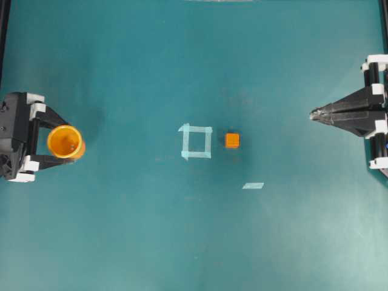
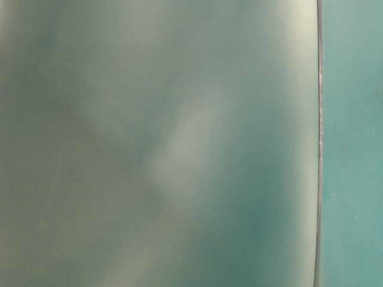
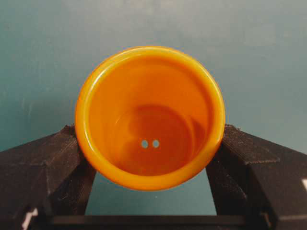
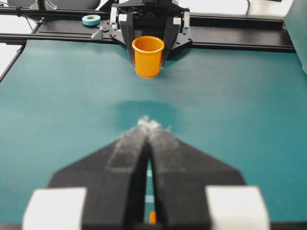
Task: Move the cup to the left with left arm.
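Observation:
The orange-yellow cup (image 1: 65, 142) is held upright above the far left of the teal table, between the two black fingers of my left gripper (image 1: 74, 143). In the left wrist view the cup (image 3: 149, 117) fills the middle, empty, with both fingers (image 3: 67, 153) pressed against its sides; the left gripper (image 3: 149, 132) is shut on it. From the right wrist view the cup (image 4: 148, 56) shows far off inside the left gripper (image 4: 148, 60). My right gripper (image 1: 312, 113) rests at the right edge, its fingertips (image 4: 148, 125) together and nothing held.
A small orange cube (image 1: 232, 140) sits near the table's middle, just right of a pale tape square (image 1: 185, 142). A short tape strip (image 1: 253, 185) lies lower right of it. A tape roll (image 4: 91, 19) rests on the far frame. The table-level view is only blur.

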`<state>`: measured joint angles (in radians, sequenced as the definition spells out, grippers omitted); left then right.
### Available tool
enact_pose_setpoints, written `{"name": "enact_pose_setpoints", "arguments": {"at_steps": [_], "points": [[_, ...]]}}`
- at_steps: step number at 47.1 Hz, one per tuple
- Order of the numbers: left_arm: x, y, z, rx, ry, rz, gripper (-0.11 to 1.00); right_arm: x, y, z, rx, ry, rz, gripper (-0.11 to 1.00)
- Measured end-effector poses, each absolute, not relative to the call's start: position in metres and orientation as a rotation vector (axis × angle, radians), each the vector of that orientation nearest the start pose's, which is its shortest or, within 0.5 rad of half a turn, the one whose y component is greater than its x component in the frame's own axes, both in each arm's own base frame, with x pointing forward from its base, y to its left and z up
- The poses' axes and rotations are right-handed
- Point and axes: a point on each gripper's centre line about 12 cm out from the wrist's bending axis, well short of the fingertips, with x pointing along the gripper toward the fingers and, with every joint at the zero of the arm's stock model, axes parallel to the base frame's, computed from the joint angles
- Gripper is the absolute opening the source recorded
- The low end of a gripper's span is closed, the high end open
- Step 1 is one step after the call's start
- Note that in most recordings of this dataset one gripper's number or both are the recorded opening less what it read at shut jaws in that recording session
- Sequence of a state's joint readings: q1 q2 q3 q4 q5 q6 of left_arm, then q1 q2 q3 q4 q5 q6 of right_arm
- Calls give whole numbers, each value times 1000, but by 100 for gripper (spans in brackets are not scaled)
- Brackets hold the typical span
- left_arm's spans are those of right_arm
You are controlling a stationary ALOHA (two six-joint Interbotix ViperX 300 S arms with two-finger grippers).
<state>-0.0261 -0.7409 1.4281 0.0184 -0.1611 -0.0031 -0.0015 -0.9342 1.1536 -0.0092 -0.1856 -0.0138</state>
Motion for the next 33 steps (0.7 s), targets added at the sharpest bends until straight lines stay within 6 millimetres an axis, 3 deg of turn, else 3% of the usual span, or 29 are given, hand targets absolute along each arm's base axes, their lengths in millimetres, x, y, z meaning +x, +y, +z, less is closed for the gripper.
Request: {"name": "enact_pose_setpoints", "arguments": {"at_steps": [33], "points": [[175, -5, 139, 25, 527, -33, 64, 205, 0, 283, -24, 43, 1, -1]]}}
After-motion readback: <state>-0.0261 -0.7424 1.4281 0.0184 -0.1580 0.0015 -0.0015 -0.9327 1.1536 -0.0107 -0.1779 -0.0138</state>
